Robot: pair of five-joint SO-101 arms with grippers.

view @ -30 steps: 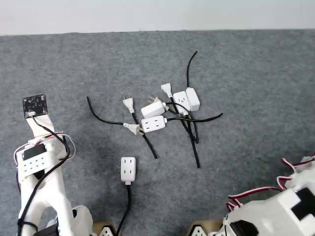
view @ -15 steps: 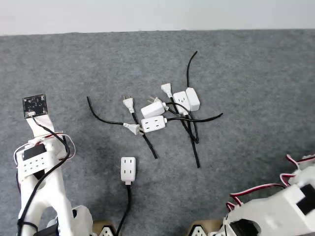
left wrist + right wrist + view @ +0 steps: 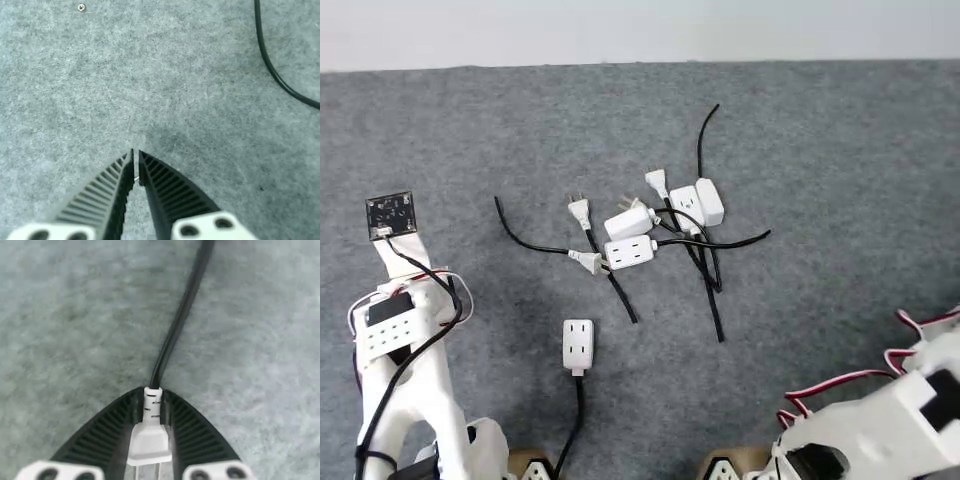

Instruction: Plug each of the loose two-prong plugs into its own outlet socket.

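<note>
Mid-table lies a tangle of white outlet sockets (image 3: 629, 253) and black-corded two-prong plugs (image 3: 580, 210), one plug (image 3: 588, 261) resting against a socket's end. A lone white socket (image 3: 577, 342) lies nearer the front, its cord running to the near edge. My right gripper (image 3: 150, 394) is shut on a white plug (image 3: 149, 437) just above the grey mat, and its black cord (image 3: 182, 315) leads away. The right arm's body (image 3: 880, 430) sits at the front right corner. My left gripper (image 3: 135, 152) hovers over bare mat, shut with nothing in it; its arm (image 3: 395, 350) stands front left.
A grey mat (image 3: 840, 150) covers the table up to a pale wall at the back. A black cord (image 3: 272, 65) curves past the left gripper. A small black square board (image 3: 391, 214) sticks out from the left arm. Open mat lies to the far right and far left.
The right arm has barely moved in the high view. The lone socket has not moved. The left arm has not moved.
</note>
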